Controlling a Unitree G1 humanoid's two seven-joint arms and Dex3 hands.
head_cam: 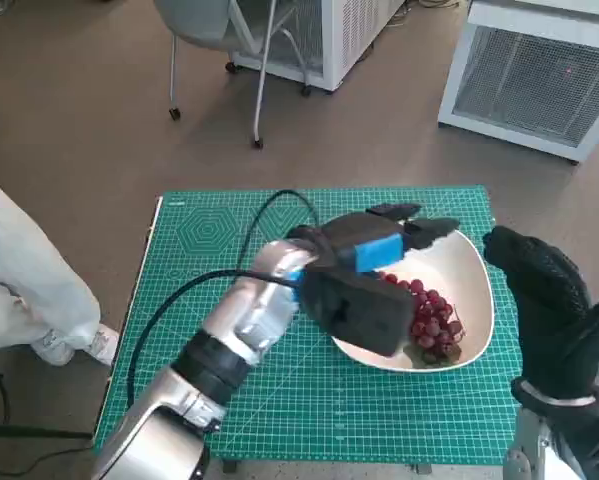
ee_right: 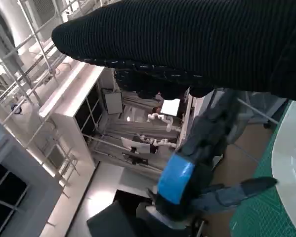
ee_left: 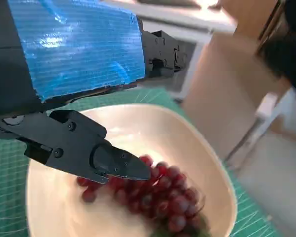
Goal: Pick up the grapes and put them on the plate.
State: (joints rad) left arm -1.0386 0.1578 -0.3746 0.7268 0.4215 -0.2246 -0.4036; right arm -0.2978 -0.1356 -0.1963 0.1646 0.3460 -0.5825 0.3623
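A bunch of dark red grapes (head_cam: pixel 434 320) lies on the white plate (head_cam: pixel 476 268) at the right of the green mat. My left hand (head_cam: pixel 374 270) hovers just over the plate's left side, fingers spread, holding nothing. In the left wrist view the grapes (ee_left: pixel 162 192) rest on the plate (ee_left: pixel 138 123) below the hand's black fingers (ee_left: pixel 113 165), apart from them. My right hand (head_cam: pixel 549 300), in its black glove, is raised beside the plate's right rim and holds nothing. The right wrist view shows the glove (ee_right: pixel 187 39), the left hand (ee_right: pixel 187 182) and a sliver of plate (ee_right: pixel 292 158).
The green cutting mat (head_cam: pixel 209 300) covers the small table. A person's pale trouser leg and shoe (head_cam: pixel 39 300) stand at the table's left. A chair's legs (head_cam: pixel 219 70) and white cabinets (head_cam: pixel 539 80) stand on the floor beyond the table.
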